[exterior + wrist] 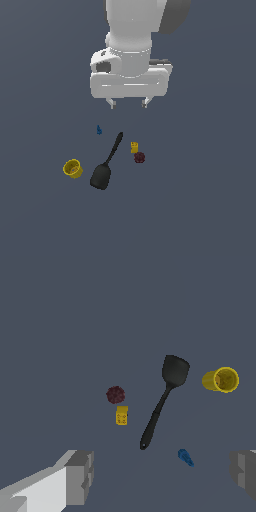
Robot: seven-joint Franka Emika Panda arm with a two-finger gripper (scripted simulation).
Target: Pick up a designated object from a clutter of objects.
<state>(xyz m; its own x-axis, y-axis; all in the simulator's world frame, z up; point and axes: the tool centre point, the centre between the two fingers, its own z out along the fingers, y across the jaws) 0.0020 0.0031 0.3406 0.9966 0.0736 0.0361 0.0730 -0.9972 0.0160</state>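
The gripper [129, 104] hangs above the grey floor [210, 200] with its 2 fingers [80, 476] spread wide apart, released, and it holds nothing and touches nothing. In the wrist view the gap between the fingers is broad, and all 5 objects lie beyond it on the floor.

Below the gripper, in the exterior view, lies the tiny yellow block [134, 147], just on the right of the spatula handle. It sits free on the floor, with a notched top. The dark red bumpy ball [139, 158] lies just beside it, a little nearer to the viewer; whether the 2 touch I cannot tell.

The black spatula [106, 164] lies flat, its handle pointing far and its blade near. The tiny blue piece [99, 130] is on the left of the handle end. The round yellow cup [73, 168] stands upright, on the left of the blade and apart from it.
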